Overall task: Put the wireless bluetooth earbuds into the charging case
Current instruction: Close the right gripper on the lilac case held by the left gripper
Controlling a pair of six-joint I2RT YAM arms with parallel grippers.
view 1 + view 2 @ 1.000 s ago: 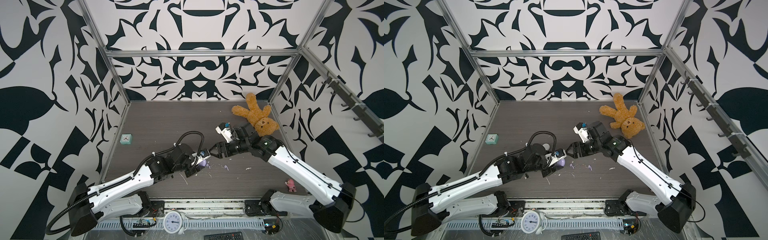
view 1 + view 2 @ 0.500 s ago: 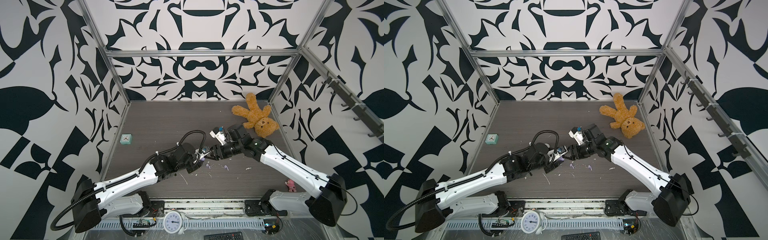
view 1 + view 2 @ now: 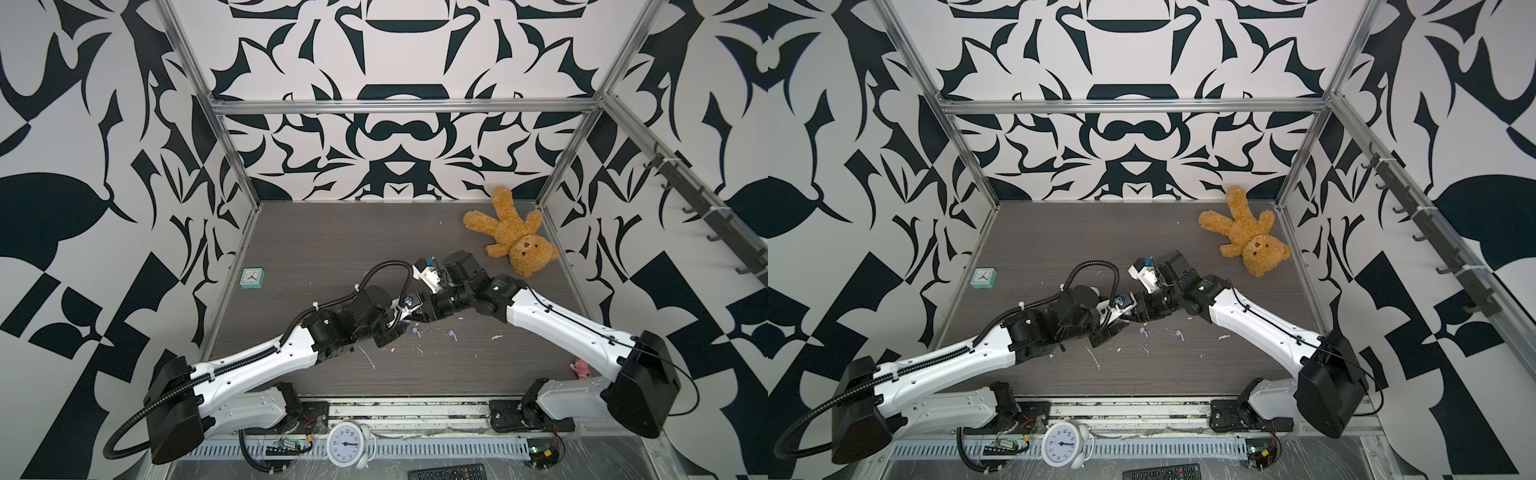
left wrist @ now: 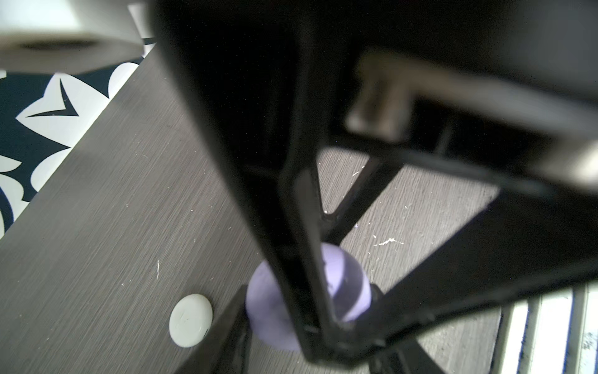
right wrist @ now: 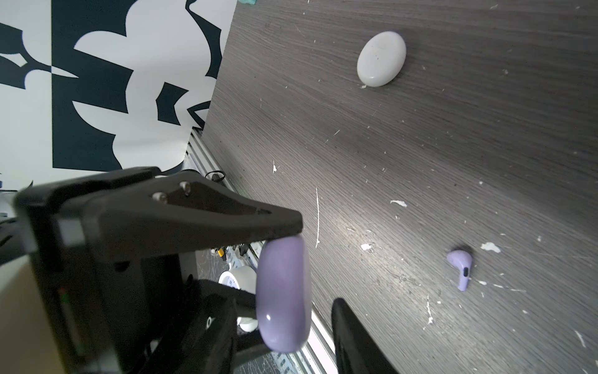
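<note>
**Left gripper (image 5: 270, 272) clamps the shut pale purple case (image 5: 283, 294) near the table's centre, with the right gripper (image 3: 411, 319) nosed up against it.**

In the right wrist view the left gripper's two fingers (image 5: 275, 223) press on opposite edges of the case. In the left wrist view one right finger crosses the front of the case, but whether the right jaws are pinching anything cannot be told. In both top views two pale purple earbuds lie loose on the table (image 3: 316, 232) toward 4 o'clock of the case. The nearer earbud (image 3: 416, 331) is just beside it and the farther earbud (image 3: 452, 335) is apart, among white flecks. A shut white case (image 5: 382, 58) lies flat at the purple case's 10 o'clock. A teddy bear (image 3: 509, 239) sprawls at the table's 2 o'clock corner.
</note>
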